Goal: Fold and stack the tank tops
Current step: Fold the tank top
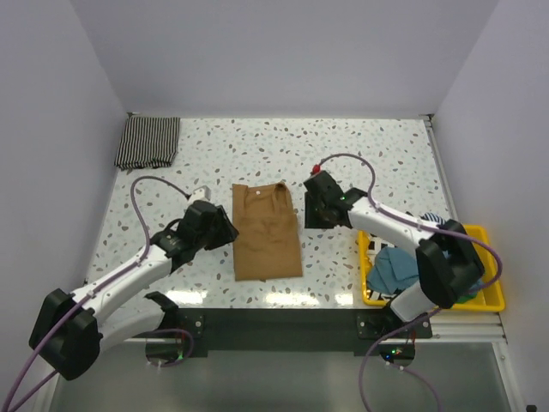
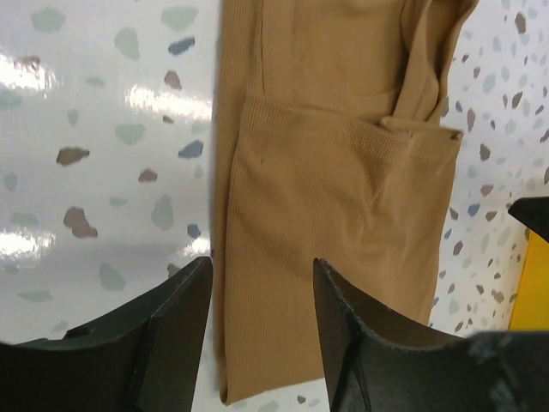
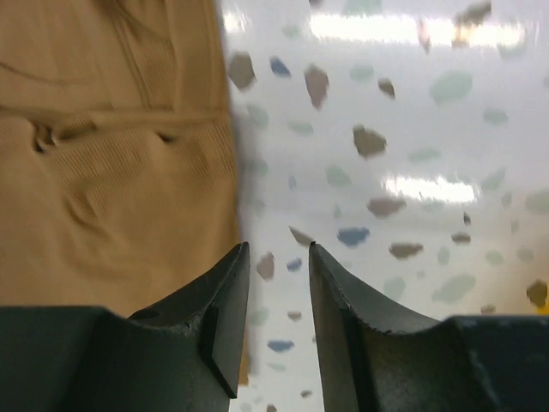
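Beside the left edge of the tan tank top (image 1: 266, 233), the left gripper (image 2: 262, 275) hangs with its jaws apart and nothing pinched, the cloth's edge showing in the gap beneath. The right gripper (image 3: 279, 249), off the top's right edge, is also parted, more narrowly, and empty, with only bare table (image 1: 386, 154) between its fingers.

The tan top lies flat between them, folded into a long rectangle. A striped tank top (image 1: 148, 142) sits folded well beyond its far-left corner, and a yellow bin (image 1: 491, 300) to its right holds more cloth.

The likely trouble is an uneven grab. The right jaws stand clear of the fabric and could close on nothing — then one side lifts and the fold skews. A pinch that catches only the upper layer would probably peel the fold open, and dragging the cloth could bunch it.
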Available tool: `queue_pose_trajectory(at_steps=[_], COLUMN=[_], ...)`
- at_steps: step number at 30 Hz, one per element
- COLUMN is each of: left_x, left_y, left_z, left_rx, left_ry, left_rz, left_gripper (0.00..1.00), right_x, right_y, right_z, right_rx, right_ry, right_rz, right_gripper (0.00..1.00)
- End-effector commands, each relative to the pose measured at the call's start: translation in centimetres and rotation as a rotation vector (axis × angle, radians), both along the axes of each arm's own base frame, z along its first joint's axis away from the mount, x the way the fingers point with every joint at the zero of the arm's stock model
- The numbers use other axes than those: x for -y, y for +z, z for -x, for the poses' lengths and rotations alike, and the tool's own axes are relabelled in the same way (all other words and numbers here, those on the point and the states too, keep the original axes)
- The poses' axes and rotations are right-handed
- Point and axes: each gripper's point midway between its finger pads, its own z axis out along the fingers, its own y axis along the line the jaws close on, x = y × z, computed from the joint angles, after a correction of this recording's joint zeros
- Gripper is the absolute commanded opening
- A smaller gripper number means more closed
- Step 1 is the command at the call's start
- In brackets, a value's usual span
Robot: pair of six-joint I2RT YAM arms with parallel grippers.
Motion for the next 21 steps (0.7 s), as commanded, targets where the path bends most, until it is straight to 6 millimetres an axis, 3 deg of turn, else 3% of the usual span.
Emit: queue_pose_trajectory(at_steps=[1, 2, 4, 5, 8, 14, 21], left_x=[0.5, 0.6, 1.3, 1.6, 2.3, 2.5, 2.2], left_y=[-1.3, -1.7, -2.5, -2.7, -3.6, -5.3, -7.8], left_z=[3.1, 3.7, 5.2, 5.6, 7.3, 9.3, 11.5], left_rx=[-0.069, -0.085, -0.13, -0.14, -0.188, -0.244, -0.343], left_ry=[-0.021, -0.029, -0.06, -0.071, -0.098, -0.102, -0.072], left_rz=[0.034, 0.035, 0.061, 0.075, 0.105, 0.147, 0.159], left_gripper=[0.56, 0.57, 0.57, 0.57, 0.57, 0.58, 0.57], right_x=[-0.7, -0.3, -1.2, -1.1, -1.8, -2.0, -2.8], right_y=[1.3, 0.1, 0.1, -0.9, -2.2, -3.6, -4.4], right_z=[3.5, 5.2, 7.5, 8.9, 11.4, 13.6, 14.4], right_rx=[0.015, -0.018, -0.025, -0.055, -0.097, -0.146, -0.174], right_ry=[0.016, 0.009, 0.04, 0.026, 0.016, -0.023, -0.05], right_rz=[-0.101, -0.1, -0.127, -0.131, -0.195, -0.272, -0.348], right_gripper=[0.39, 0.39, 0.41, 0.44, 0.47, 0.47, 0.49])
